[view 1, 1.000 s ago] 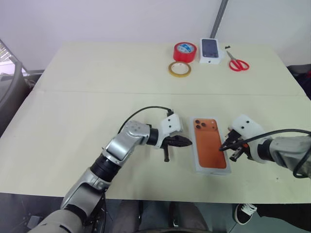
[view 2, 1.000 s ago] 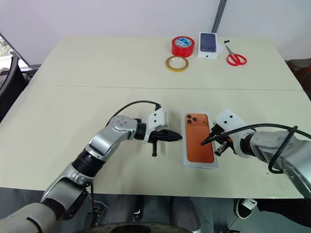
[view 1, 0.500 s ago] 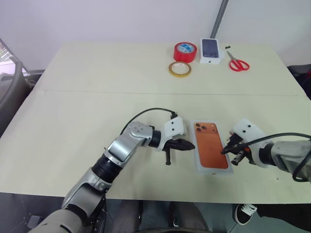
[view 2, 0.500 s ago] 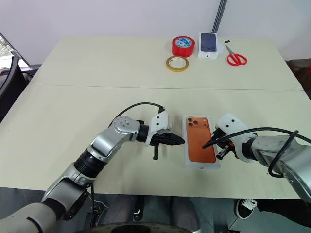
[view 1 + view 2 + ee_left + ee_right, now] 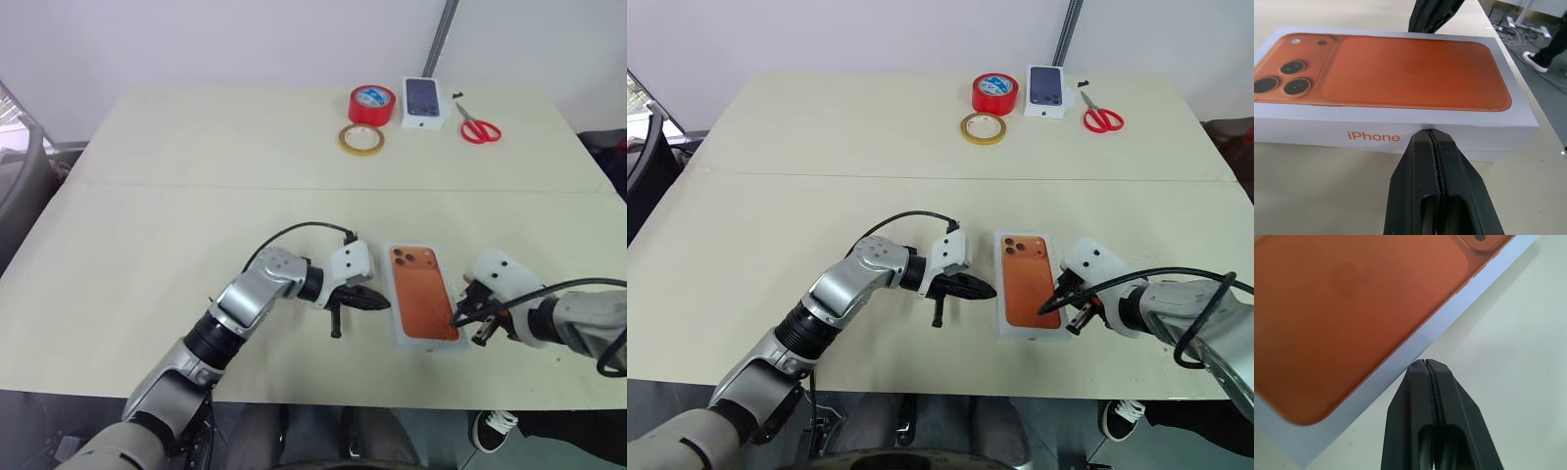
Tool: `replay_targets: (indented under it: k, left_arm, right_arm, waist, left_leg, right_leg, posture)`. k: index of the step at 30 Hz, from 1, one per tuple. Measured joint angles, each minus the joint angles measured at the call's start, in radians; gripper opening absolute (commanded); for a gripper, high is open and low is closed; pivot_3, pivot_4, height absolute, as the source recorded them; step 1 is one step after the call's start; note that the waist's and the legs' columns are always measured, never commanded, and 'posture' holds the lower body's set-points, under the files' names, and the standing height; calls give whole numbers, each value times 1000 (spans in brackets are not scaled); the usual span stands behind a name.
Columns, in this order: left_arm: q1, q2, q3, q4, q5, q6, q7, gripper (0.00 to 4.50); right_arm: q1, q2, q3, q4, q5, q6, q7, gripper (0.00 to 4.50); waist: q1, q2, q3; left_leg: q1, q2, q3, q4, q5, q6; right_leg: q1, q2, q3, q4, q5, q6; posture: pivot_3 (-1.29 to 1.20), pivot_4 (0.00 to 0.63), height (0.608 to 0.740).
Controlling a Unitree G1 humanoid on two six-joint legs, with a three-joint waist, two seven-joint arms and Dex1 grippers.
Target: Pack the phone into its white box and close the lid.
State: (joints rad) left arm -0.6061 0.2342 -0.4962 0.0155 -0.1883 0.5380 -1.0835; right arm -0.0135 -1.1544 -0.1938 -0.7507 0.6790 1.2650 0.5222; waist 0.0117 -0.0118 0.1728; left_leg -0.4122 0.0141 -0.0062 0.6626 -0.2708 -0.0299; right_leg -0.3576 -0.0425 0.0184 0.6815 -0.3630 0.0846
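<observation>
Lid [image 5: 423,307]: seated over the box; packing looks complete.
Left gripper [image 5: 385,304]: closed, empty, beside it.
Right gripper [image 5: 455,320]: closed, empty; you may withdraw.

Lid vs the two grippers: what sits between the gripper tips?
The lid, closed over the box, lies between the left gripper and right gripper, both shut at its long sides; seen in both eye views.

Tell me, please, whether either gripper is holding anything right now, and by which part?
Nothing is held. Both the left gripper and right gripper are shut empty, on opposite long sides of the lid.
</observation>
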Motion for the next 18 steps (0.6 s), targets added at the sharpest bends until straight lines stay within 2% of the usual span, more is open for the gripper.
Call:
replay_targets:
  k: [4,11,14,18]
  left_arm:
    - [0,-4,-1,0,-1,3,-5,0]
    - [-4,3,9,11,1,-16,5,0]
    - [-27,4,32,54,5,-31,28,0]
    - [-61,-3,52,132,30,-69,80,0]
  right_arm:
    - [54,-38,-29,-14,-20,-31,47,15]
    - [141,-78,-167,-13,-66,-91,158,15]
    - [144,-70,-145,-4,-90,-112,152,15]
    - [41,12,-55,89,-135,-116,81,15]
  waist:
    - [0,0,0]
    - [1,0,0]
    - [0,0,0]
    - [-1,-1,0]
  left_leg:
    - [0,0,0,0,0,0]
    - [1,0,0,0,0,0]
    - [1,0,0,0,0,0]
    - [1,0,0,0,0,0]
  right_leg:
    - [0,0,0,0,0,0]
    - [1,0,0,0,0,0]
    - [1,0,0,0,0,0]
    - [1,0,0,0,0,0]
  posture:
    - [0,150,740]
    - [0,150,740]
    - [0,150,740]
    - [0,150,740]
